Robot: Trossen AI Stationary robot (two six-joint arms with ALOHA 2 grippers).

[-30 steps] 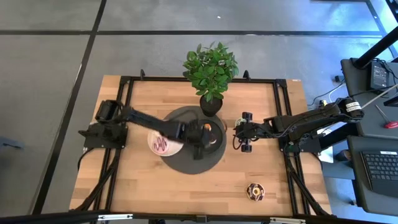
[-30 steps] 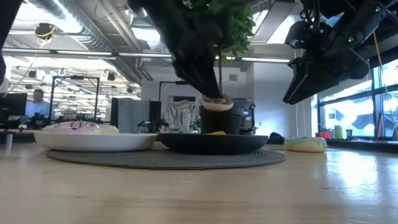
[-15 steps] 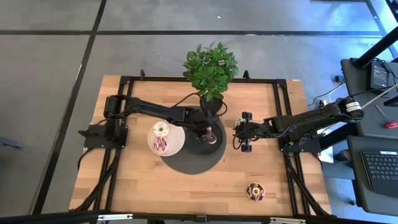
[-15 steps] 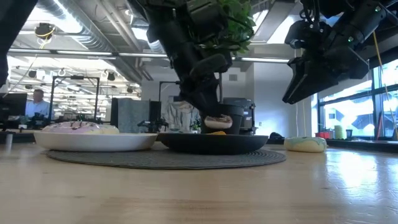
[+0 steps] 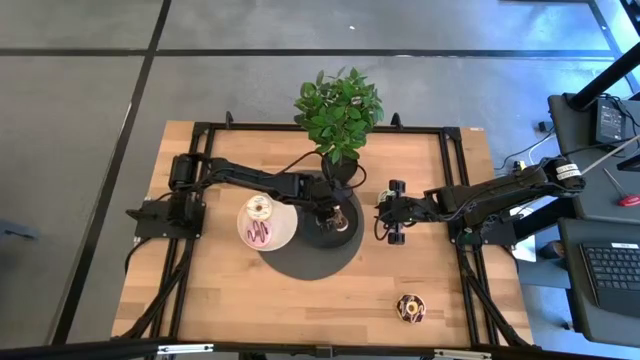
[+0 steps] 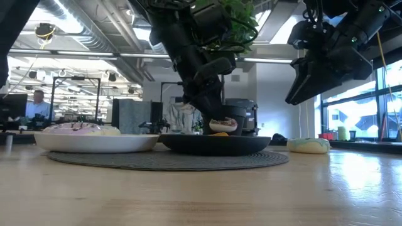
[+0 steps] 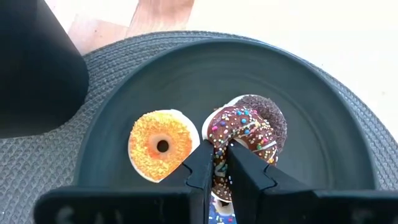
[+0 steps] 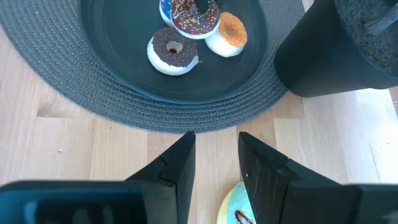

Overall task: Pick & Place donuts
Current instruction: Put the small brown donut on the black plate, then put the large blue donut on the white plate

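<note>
- Your round black plate (image 7: 323,124), on the woven grey mat (image 8: 56,74) mid-tabletop, holds an orange-iced donut (image 7: 160,144), a plain chocolate donut (image 8: 172,50) and a chocolate donut with coloured sprinkles (image 7: 239,127).
- Your left claw (image 7: 214,163) is nipped narrow on that sprinkled donut's rim, tilting it.
- The white plate (image 5: 281,230) carries two more donuts.
- Your right claw (image 8: 214,158), open, hovers near the right edge over a half-hidden mint-iced donut (image 8: 235,204).
- One chocolate donut (image 5: 410,307) lies near the front-right corner.

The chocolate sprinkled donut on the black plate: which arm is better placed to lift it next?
Left. Its end effector is already shut on the chocolate sprinkled donut over the black plate. The right end effector hangs open beyond the mat, above a green-iced donut.
</note>
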